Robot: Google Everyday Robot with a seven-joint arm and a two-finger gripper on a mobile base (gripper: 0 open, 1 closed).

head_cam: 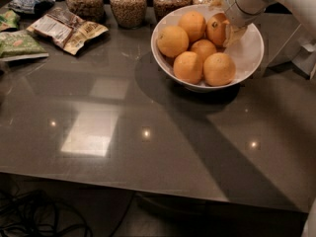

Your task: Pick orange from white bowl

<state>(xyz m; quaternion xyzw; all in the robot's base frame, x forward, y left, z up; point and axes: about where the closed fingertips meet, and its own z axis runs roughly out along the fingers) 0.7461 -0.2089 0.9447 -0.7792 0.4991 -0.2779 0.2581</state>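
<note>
1. Hand (230, 28) at the far right of the scene, reaching down into the white bowl (249, 58) from the upper right, pressed against the right side of the orange (216, 29); open, not closed around it.
2. Orange with a small dark stem spot, at the far right inside the bowl, close to the rim, touching its neighbours on the left and near sides.
3. Five paler oranges (188, 67) in the bowl, packed together to the left and near side.
4. Bowl on the far right part of the dark, glossy table (148, 132).
5. Four glass jars (128, 4) of grain in a row along the far edge, behind and left of the bowl.
6. Snack packets (66, 28) at the far left, with a green packet (19, 43) nearer the left edge.
7. Dark cables (39, 221) on the floor below the table's near left corner.
</note>
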